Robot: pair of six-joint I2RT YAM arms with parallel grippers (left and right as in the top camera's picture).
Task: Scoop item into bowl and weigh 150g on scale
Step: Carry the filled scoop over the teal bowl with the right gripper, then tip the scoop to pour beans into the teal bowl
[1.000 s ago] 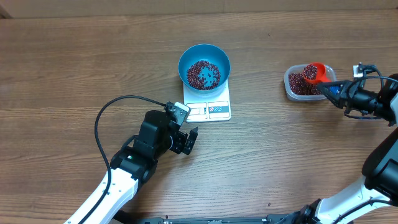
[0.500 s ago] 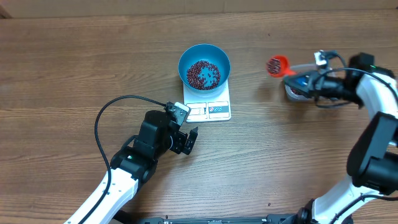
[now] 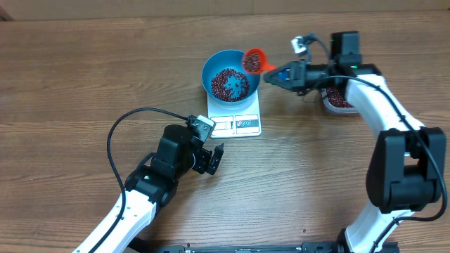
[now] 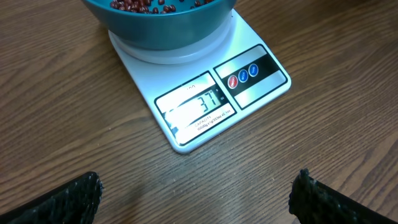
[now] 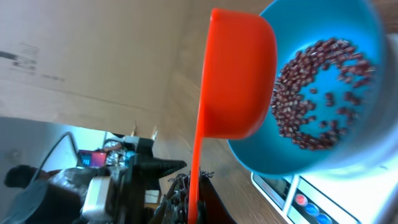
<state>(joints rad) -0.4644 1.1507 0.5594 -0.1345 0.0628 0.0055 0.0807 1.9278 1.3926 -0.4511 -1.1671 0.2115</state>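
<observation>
The blue bowl (image 3: 211, 67) sits on the white scale (image 3: 235, 124) and holds a layer of dark red-brown beans (image 3: 230, 84). An orange scoop (image 3: 253, 60) carrying beans hangs over the bowl's right rim, my right gripper (image 3: 283, 74) shut on its handle. In the right wrist view the scoop (image 5: 239, 81) is seen from below beside the bowl (image 5: 348, 25), its handle running down between the jaws of that gripper (image 5: 193, 208). My left gripper (image 3: 214, 159) stands open over bare table in front of the scale (image 4: 205, 106), whose display reads 37.
A clear plastic tub (image 3: 339, 100) with more beans stands right of the scale, partly under my right arm. A black cable (image 3: 116, 133) loops over the table left of the left arm.
My right arm has carried the loaded scoop leftward from the tub to the bowl's right rim. The left arm has not moved.
</observation>
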